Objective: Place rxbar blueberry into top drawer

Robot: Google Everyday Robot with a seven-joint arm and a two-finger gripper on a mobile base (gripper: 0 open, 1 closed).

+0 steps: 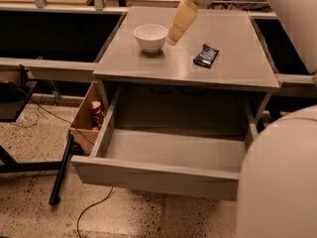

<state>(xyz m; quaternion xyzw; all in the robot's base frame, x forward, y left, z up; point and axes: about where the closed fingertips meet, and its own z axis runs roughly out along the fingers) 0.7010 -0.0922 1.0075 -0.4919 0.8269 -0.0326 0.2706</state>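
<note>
The rxbar blueberry, a small dark navy bar, lies flat on the grey table top, right of centre. The top drawer is pulled out wide below the table top, and nothing shows inside it. My gripper, cream-coloured, hangs down from the top of the view. Its tip sits above the table between the white bowl and the bar, left of the bar and apart from it. It holds nothing that I can see.
A white bowl stands on the table just left of the gripper. A cardboard box sits on the floor left of the drawer. A black stand leg and a cable lie at the lower left. My own white body fills the right side.
</note>
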